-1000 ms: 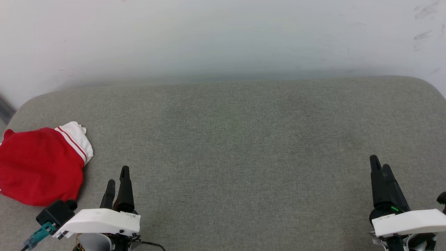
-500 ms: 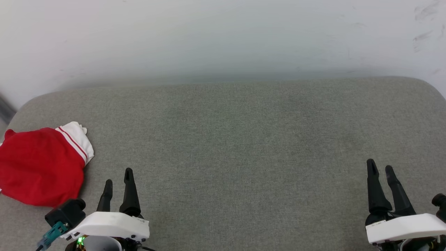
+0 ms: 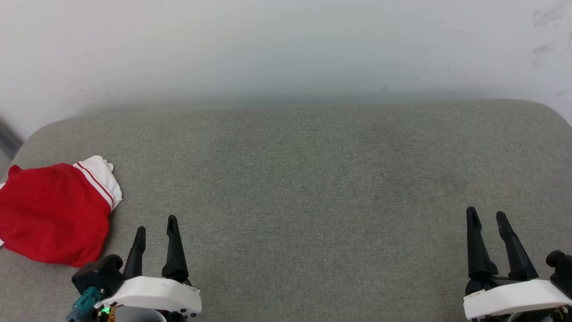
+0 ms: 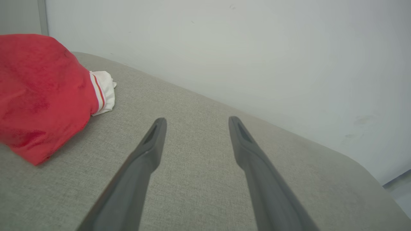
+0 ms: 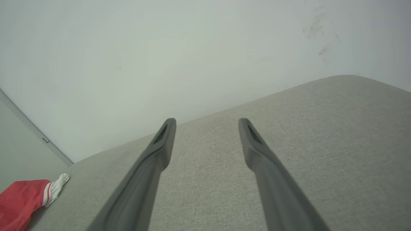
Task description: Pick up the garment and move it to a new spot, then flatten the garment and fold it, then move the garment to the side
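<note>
A pale wall (image 3: 286, 44) runs along the whole far side, with a few dark scuffs (image 3: 543, 18) near its right end. Against it lies a wide grey cushion (image 3: 313, 179) of woven fabric, with rounded far corners at left and right. Its far edge meets the wall, and at the left corner it drops away beside a dark strip (image 3: 6, 138).

The red shirt (image 3: 49, 214) lies bunched in a loose heap at the left edge of the cushion. Its white sleeve (image 3: 103, 179), with striped trim, points toward the wall. Part of the heap runs out of the head view's left side.

The left gripper (image 3: 156, 223) hovers low just right of the shirt, apart from it, its two fingers spread with nothing between them. The right gripper (image 3: 485, 211) is well apart, near the cushion's right side, also spread and holding nothing.

Between the two grippers, and from them to the wall, the cushion is bare fabric. Nothing lies between the left gripper and the shirt.
</note>
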Robot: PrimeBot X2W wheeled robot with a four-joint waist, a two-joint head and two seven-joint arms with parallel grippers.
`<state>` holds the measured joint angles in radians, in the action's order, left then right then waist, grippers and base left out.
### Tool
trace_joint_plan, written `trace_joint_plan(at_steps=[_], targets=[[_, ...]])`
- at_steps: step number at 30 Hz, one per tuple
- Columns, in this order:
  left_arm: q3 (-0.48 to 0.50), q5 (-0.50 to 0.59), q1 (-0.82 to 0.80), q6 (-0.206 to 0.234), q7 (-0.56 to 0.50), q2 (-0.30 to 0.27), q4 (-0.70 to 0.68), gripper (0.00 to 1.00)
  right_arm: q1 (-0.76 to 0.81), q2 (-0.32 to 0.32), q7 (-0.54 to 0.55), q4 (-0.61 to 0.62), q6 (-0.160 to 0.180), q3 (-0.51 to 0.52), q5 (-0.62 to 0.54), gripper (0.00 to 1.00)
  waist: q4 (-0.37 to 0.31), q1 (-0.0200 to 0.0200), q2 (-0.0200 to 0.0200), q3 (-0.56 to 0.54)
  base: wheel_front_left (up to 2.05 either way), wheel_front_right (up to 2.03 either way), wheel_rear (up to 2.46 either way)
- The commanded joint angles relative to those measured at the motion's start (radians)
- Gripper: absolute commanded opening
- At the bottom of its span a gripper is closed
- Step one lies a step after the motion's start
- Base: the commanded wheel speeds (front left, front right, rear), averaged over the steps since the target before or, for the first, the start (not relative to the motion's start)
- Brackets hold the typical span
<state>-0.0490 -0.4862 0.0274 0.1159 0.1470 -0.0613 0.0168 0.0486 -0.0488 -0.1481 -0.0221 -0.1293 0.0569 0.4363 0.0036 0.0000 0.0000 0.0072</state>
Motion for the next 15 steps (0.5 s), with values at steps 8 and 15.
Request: trace_joint_plan(at_steps=[8, 15], targets=[[-0.022, 0.100, 0.013, 0.009, 0.029, -0.011, -0.026, 1.00, 0.016, -0.003, -0.028, 0.026, -0.002, -0.008, -0.105, 1.00, 0.001, 0.0000, 0.0000, 0.002, 0.00, 0.00, 0.00], [-0.030, 0.157, 0.023, 0.014, 0.043, -0.012, -0.031, 1.00, 0.026, -0.003, -0.042, 0.036, -0.002, -0.009, -0.162, 1.00, 0.000, 0.0000, 0.0000, 0.003, 0.00, 0.00, 0.00]])
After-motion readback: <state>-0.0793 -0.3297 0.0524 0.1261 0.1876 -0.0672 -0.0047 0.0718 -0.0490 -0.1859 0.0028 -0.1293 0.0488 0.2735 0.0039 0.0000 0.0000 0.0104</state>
